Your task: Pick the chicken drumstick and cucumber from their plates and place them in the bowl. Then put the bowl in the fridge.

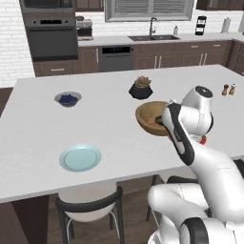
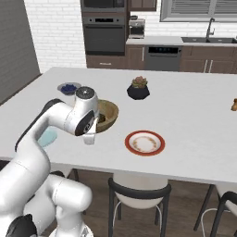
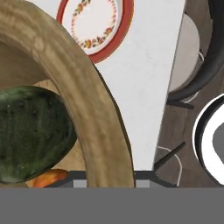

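Bowl (image 3: 100, 118), one cucumber (image 3: 30, 131), two plates (image 2: 144, 142)

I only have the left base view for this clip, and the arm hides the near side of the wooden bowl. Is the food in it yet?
Observer: Yes. The hand view shows the cucumber lying inside the bowl.
Operator: And the drumstick?
Observer: An orange-brown bit, which looks like the chicken drumstick, peeks out beneath the cucumber in the hand view.
Operator: I see a bare blue plate. What about the other plate?
Observer: The right base view shows the red-rimmed plate bare too, near the counter's front edge, beside the bowl.
Operator: Is the gripper holding the bowl?
Observer: Yes; the bowl rim sits right at the bottom of the hand view, between the fingertips.
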Tool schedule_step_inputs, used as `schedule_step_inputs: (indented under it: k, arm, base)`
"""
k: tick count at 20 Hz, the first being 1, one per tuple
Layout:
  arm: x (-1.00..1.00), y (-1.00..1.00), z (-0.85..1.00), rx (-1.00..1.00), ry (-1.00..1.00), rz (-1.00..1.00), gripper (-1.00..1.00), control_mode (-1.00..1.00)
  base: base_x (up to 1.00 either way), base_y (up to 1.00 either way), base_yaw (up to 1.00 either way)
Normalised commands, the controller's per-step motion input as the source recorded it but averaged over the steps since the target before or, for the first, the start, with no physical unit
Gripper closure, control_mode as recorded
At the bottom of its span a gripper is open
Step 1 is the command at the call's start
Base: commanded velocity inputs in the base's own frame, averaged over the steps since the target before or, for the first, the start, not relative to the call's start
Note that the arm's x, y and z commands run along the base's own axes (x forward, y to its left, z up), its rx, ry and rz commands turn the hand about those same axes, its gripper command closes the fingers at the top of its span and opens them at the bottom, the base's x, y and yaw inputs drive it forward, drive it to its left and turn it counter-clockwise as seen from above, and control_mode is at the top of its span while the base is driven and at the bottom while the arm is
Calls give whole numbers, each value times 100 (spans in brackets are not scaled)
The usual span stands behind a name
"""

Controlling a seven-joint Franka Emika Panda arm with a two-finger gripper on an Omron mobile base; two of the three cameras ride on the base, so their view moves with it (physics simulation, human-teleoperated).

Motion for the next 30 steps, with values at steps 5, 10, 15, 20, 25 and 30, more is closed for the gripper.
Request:
schedule_step_inputs:
  k: [5, 10, 15, 20, 25, 30]
  arm:
    - [-76, 0, 76, 0, 0, -13, 100, -100]
    - [-85, -4, 82, 0, 0, -12, 100, -100]
    - [0, 0, 0, 0, 0, 0, 100, 100]
    - [0, 0, 0, 0, 0, 0, 100, 100]
    - [0, 0, 0, 0, 0, 0, 100, 100]
    - [0, 0, 0, 0, 0, 0, 100, 100]
  base:
    - [0, 0, 0]
    - [0, 0, 0]
    - [-79, -1, -2]
    - [-93, -38, -27]
    - [-40, -31, -67]
    - [-18, -36, -73]
